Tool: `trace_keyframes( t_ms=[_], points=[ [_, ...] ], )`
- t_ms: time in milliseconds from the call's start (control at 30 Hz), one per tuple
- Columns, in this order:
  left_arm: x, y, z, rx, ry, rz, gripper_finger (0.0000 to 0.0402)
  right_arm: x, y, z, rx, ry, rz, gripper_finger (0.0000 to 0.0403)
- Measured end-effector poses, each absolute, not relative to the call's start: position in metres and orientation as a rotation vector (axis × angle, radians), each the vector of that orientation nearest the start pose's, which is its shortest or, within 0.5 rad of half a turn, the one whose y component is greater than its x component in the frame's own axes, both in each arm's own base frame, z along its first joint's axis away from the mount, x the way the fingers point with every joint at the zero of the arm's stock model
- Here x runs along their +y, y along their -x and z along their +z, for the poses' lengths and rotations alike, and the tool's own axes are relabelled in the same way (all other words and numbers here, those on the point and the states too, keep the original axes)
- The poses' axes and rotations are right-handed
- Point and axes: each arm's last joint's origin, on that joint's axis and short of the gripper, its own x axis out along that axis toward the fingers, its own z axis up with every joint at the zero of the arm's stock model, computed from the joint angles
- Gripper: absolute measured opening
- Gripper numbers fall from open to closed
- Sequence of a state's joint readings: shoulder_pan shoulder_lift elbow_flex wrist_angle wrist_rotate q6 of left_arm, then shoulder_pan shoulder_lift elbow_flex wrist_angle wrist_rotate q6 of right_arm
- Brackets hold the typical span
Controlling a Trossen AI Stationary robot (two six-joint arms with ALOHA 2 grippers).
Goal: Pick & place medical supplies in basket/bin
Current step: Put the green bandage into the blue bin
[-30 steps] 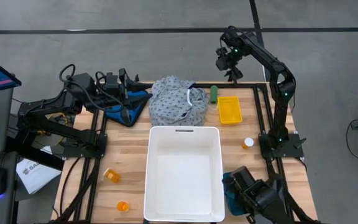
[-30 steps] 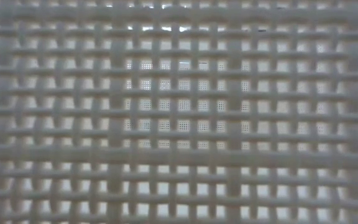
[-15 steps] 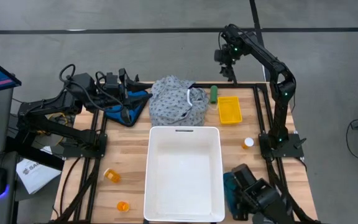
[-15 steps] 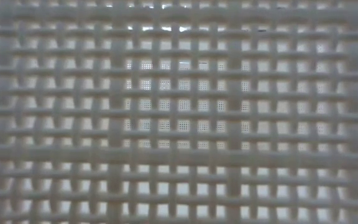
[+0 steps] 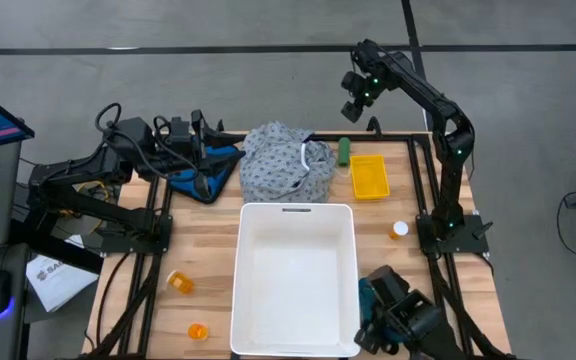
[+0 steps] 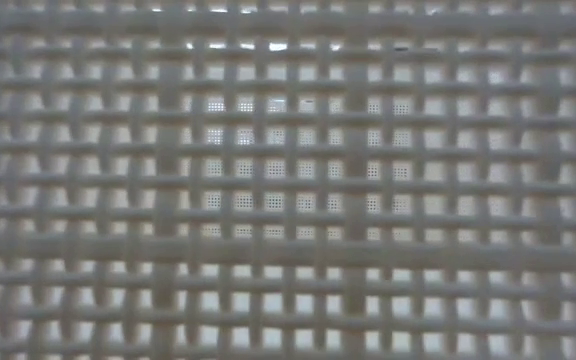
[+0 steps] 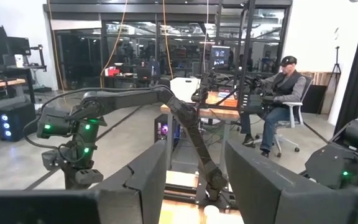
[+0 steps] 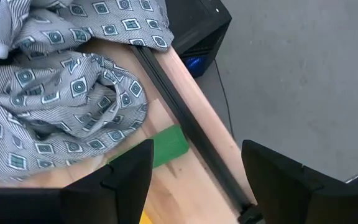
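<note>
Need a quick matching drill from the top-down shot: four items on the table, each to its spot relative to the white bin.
Items:
1. patterned garment
2. yellow tray
3. pill bottle
4. green cylinder

Spots:
A. left of the white bin
B. just beyond the bin's far edge
C. between garment and yellow tray
D. beyond the bin's far right corner

Pairs: 1-B, 2-D, 3-A, 4-C

Grey diamond-print garment (image 5: 286,160), green cylinder (image 5: 344,152), yellow box (image 5: 368,176), white bin (image 5: 296,275)
</note>
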State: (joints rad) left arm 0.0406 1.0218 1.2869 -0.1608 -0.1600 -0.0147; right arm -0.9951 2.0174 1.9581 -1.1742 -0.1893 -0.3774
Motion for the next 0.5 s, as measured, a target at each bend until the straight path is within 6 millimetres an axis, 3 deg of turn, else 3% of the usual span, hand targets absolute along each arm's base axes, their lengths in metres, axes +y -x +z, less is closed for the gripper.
trace_keyframes(
  t_ms=[233,500],
  points=[
    [0.0127,-0.1984,0.4608,-0.105,0.018,0.2,0.0155,-0.345,-0.2303,0.2965,1.111,-0.473,-0.554,0.024],
    [0.0126,-0.1986,0.4585,-0.081,0.016,0.198,0.0155,-0.351,-0.2211,0.2965,1.01,-0.785,-0.775,0.024]
  ],
)
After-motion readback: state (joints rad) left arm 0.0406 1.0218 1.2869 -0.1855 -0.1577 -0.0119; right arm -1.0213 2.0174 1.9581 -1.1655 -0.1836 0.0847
